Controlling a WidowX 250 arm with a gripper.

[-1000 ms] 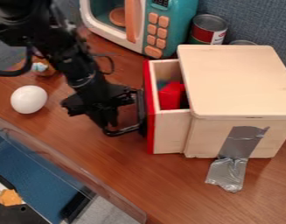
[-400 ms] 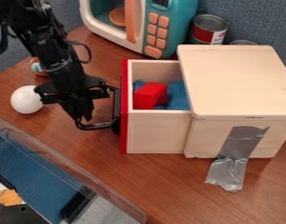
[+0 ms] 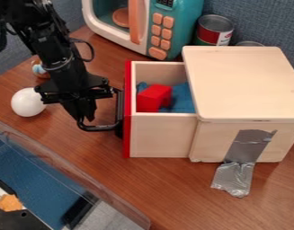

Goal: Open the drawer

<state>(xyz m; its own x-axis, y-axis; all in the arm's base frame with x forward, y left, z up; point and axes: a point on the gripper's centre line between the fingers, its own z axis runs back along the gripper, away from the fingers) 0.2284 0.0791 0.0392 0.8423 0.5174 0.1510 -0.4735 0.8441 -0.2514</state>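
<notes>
Sitting open at centre, the drawer looks light, rigid; best held by its black handle. The gripper is clamped there.

I have soft, fairly bright light over my work, and it seems to fall mostly from above, since the pale lid looks brighter than the side of the drawer. The white egg is bright on top and greyer underneath. My black arm swallows most of the light, with only small, dull glints on it. Highlights break up the crinkled silver tape, pale streaks catch the clear edge, and faint, soft shading lies on the brown table
</notes>
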